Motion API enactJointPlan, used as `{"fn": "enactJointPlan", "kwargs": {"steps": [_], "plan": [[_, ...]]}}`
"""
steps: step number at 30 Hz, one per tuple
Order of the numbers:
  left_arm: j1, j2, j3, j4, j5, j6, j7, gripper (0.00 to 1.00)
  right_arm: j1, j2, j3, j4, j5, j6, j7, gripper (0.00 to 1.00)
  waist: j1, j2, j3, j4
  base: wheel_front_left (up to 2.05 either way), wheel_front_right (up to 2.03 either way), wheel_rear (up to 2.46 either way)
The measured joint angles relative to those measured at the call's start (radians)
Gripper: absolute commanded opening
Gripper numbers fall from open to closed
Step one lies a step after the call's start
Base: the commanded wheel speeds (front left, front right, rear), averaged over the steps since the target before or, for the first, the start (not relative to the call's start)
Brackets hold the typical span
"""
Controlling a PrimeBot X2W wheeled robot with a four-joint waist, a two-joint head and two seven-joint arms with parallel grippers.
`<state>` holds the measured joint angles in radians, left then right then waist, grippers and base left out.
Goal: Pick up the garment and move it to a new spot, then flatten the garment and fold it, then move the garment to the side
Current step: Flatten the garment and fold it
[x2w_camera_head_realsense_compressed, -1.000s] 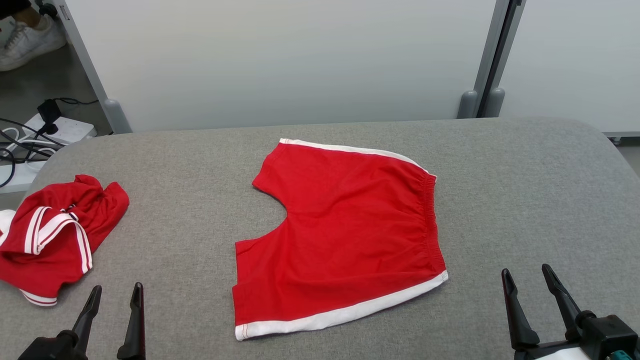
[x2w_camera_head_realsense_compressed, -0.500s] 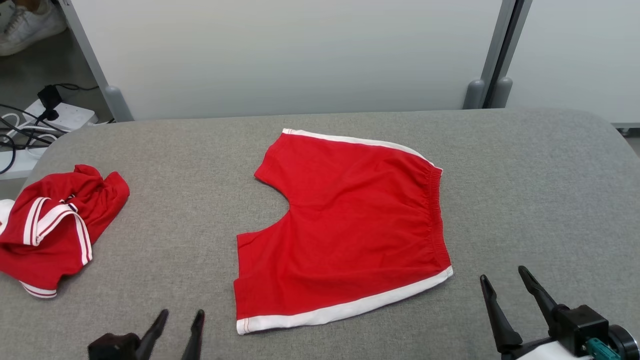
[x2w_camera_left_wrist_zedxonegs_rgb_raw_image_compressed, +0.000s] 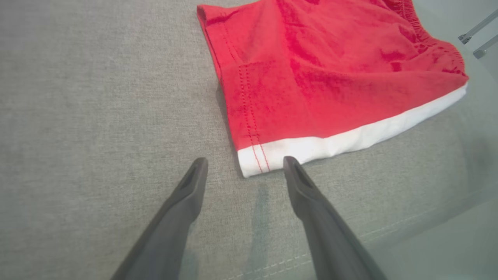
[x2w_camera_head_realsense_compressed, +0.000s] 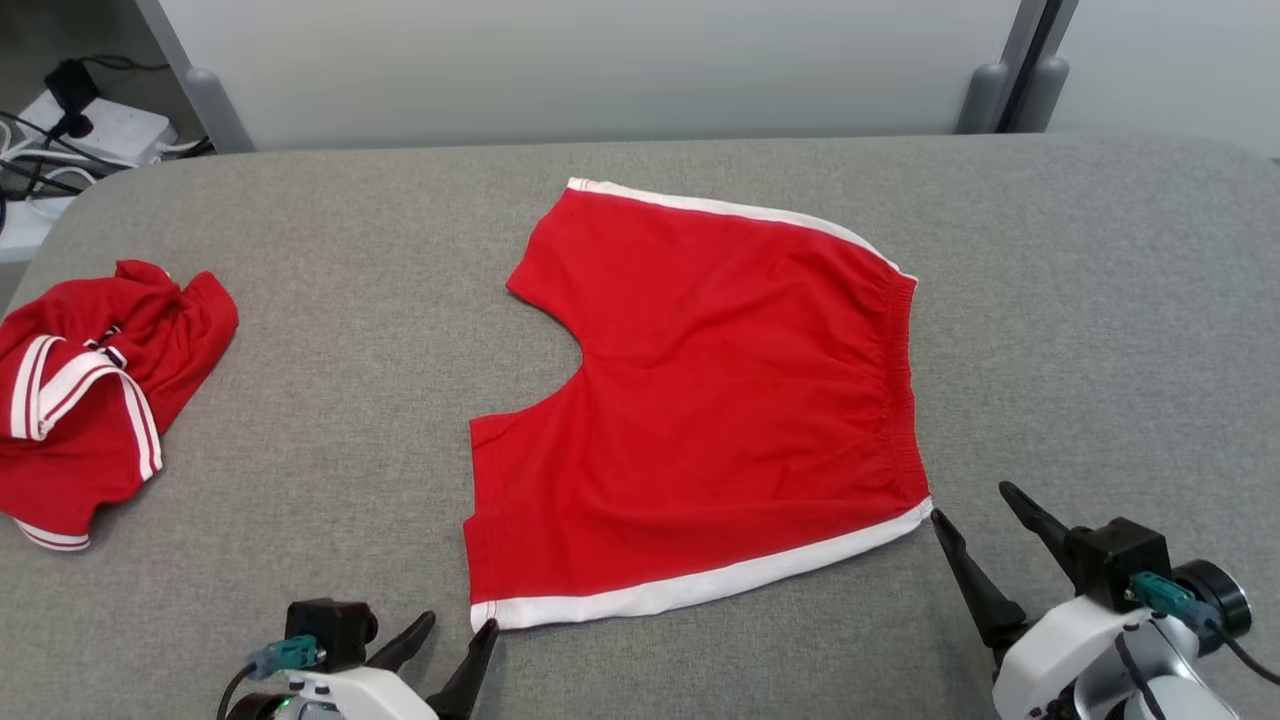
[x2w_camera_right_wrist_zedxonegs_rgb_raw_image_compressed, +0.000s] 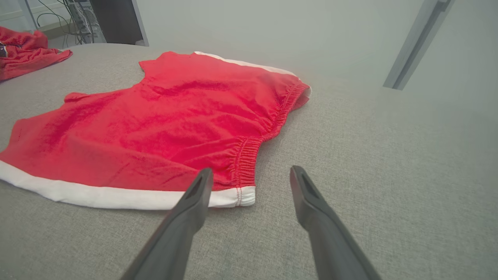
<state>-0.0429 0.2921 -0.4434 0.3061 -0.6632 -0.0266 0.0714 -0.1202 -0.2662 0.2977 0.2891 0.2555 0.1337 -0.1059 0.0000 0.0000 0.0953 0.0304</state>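
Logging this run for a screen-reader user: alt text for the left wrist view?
Red shorts with a white band lie flat on a grey fabric table. The open left gripper points at the band's near corner, one fingertip on each side, holding nothing.

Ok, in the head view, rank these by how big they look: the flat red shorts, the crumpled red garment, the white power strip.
1. flat red shorts
2. crumpled red garment, cut off at the view's left edge
3. white power strip, farther away, so true size is unsure
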Motion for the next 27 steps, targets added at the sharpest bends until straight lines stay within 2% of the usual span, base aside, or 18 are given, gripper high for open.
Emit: {"fn": "enactJointPlan", "kwargs": {"steps": [8,16,17,18,19,20,21,22,23,27], "plan": [[-0.095,-0.030,-0.024,0.094,-0.008,-0.034,0.022,1.00,-0.113,-0.035,0.104,0.109,0.049,0.000,0.001,1.00,0.0000,0.0000,0.063,0.003,0.00,0.00,0.00],[-0.145,-0.049,-0.040,0.128,-0.034,-0.059,0.051,1.00,-0.193,-0.045,0.180,0.217,0.082,0.000,0.000,1.00,0.0000,0.0000,0.091,0.007,0.00,0.00,0.00],[-0.150,-0.049,-0.044,0.131,-0.044,-0.062,0.057,0.67,-0.201,-0.047,0.192,0.228,0.086,0.000,0.000,1.00,0.0000,0.0000,0.092,0.007,0.00,0.00,0.00],[-0.152,-0.049,-0.047,0.131,-0.051,-0.065,0.063,0.28,-0.209,-0.046,0.201,0.241,0.092,0.000,0.000,1.00,0.0000,0.0000,0.093,0.008,0.00,0.00,0.00],[-0.154,-0.049,-0.048,0.131,-0.060,-0.071,0.071,0.00,-0.216,-0.045,0.209,0.251,0.098,0.000,0.000,1.00,0.0000,0.0000,0.094,0.008,0.00,0.00,0.00],[-0.157,-0.048,-0.049,0.132,-0.063,-0.074,0.075,0.00,-0.225,-0.045,0.220,0.264,0.103,0.000,0.000,0.87,0.0000,0.0000,0.095,0.007,0.00,0.00,0.00],[-0.160,-0.048,-0.049,0.134,-0.068,-0.074,0.083,0.00,-0.234,-0.045,0.230,0.277,0.109,0.000,0.000,0.43,0.0000,0.0000,0.096,0.006,0.00,0.00,0.00],[-0.164,-0.047,-0.050,0.137,-0.071,-0.074,0.088,0.00,-0.242,-0.043,0.238,0.287,0.114,0.000,-0.001,0.24,0.0000,0.0000,0.098,0.005,0.00,0.00,0.00],[-0.166,-0.047,-0.052,0.141,-0.071,-0.076,0.090,0.00,-0.251,-0.041,0.246,0.299,0.118,0.000,-0.001,0.00,-0.0001,0.0000,0.099,0.004,0.00,0.00,0.00],[-0.164,-0.045,-0.056,0.132,-0.089,-0.079,0.097,0.00,-0.269,-0.034,0.271,0.332,0.156,0.000,-0.023,0.00,0.0000,0.0000,0.098,0.004,0.00,0.00,0.00]]}}
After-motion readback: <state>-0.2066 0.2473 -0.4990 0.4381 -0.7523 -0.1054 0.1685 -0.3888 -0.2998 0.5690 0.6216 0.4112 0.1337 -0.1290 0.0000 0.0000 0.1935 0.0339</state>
